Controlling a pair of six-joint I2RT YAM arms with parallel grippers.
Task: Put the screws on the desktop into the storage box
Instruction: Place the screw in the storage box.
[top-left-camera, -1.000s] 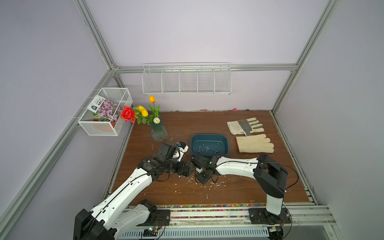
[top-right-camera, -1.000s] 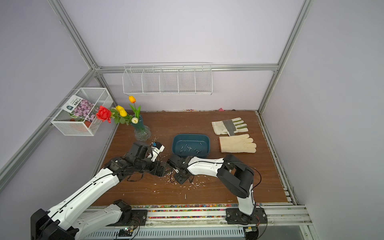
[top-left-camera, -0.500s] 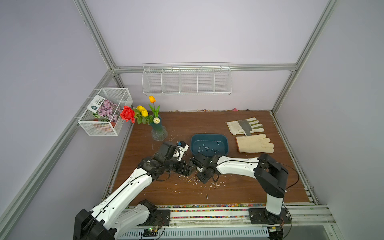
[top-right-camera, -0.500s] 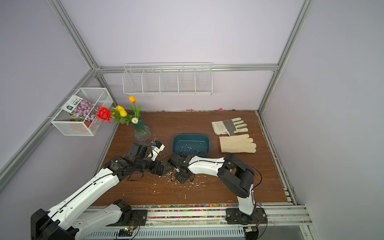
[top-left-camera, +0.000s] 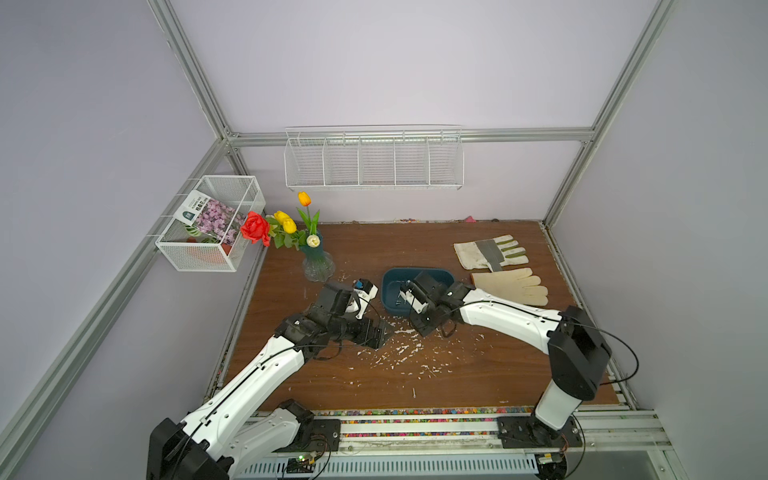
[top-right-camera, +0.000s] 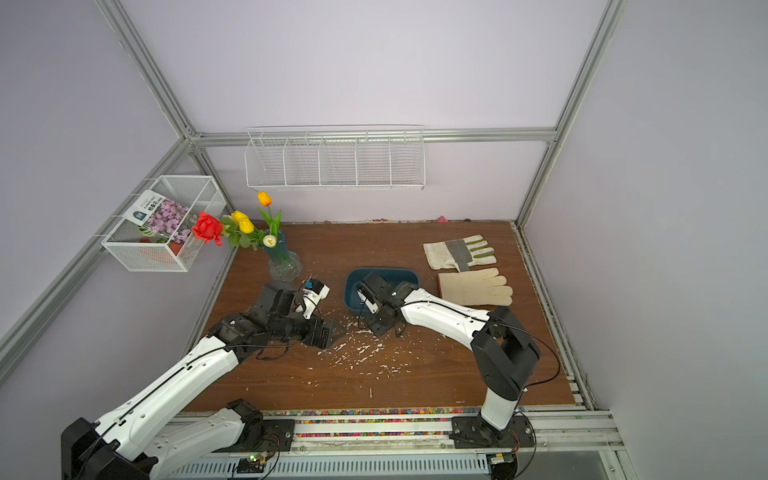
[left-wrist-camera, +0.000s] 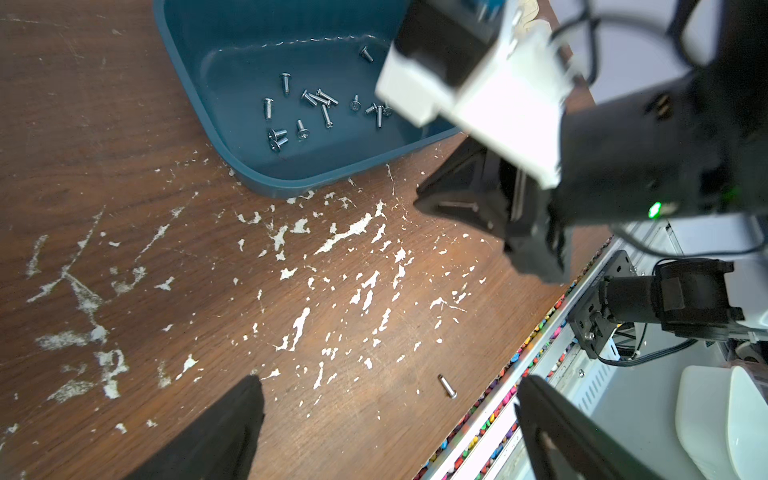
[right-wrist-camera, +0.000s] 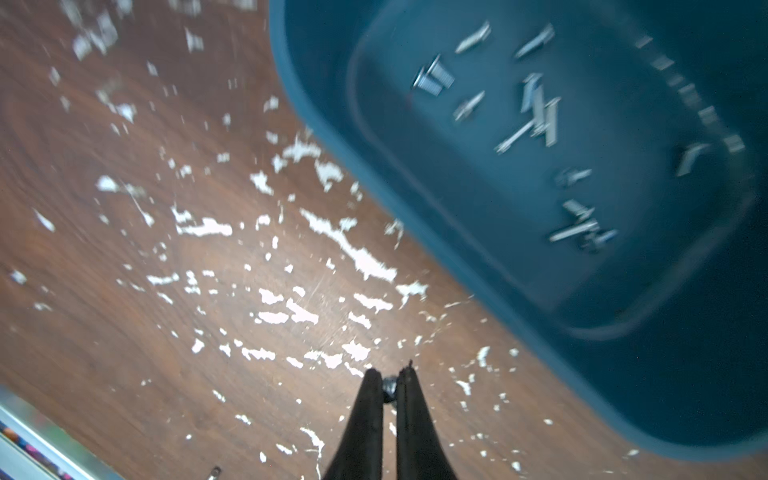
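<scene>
The dark teal storage box (top-left-camera: 390, 286) (top-right-camera: 352, 286) (left-wrist-camera: 199, 104) (right-wrist-camera: 332, 124) sits mid-desktop with several screws (left-wrist-camera: 307, 108) (right-wrist-camera: 536, 108) inside. My right gripper (top-left-camera: 420, 328) (top-right-camera: 376, 330) (left-wrist-camera: 424, 203) (right-wrist-camera: 389, 376) hangs just above the desktop (top-left-camera: 457, 374) by the box's near edge, shut on a small grey screw (right-wrist-camera: 390, 385). My left gripper (top-left-camera: 384, 332) (top-right-camera: 332, 332) (left-wrist-camera: 388, 395) stands open and holds nothing, just left of the white-flecked patch. One loose screw (top-left-camera: 414, 392) (top-right-camera: 370, 391) (left-wrist-camera: 447, 385) lies near the front edge.
Two work gloves (top-left-camera: 490, 253) (top-left-camera: 511, 284) lie right of the box. A glass vase of flowers (top-left-camera: 318, 266) stands at the back left. Wire baskets hang on the back wall (top-left-camera: 374, 162) and left wall (top-left-camera: 212, 232). A rail with coloured beads (top-left-camera: 415, 412) borders the front.
My right gripper has moved away from the flecked patch toward the storage box, still shut; its wrist view is blurred. The left arm has stayed put.
</scene>
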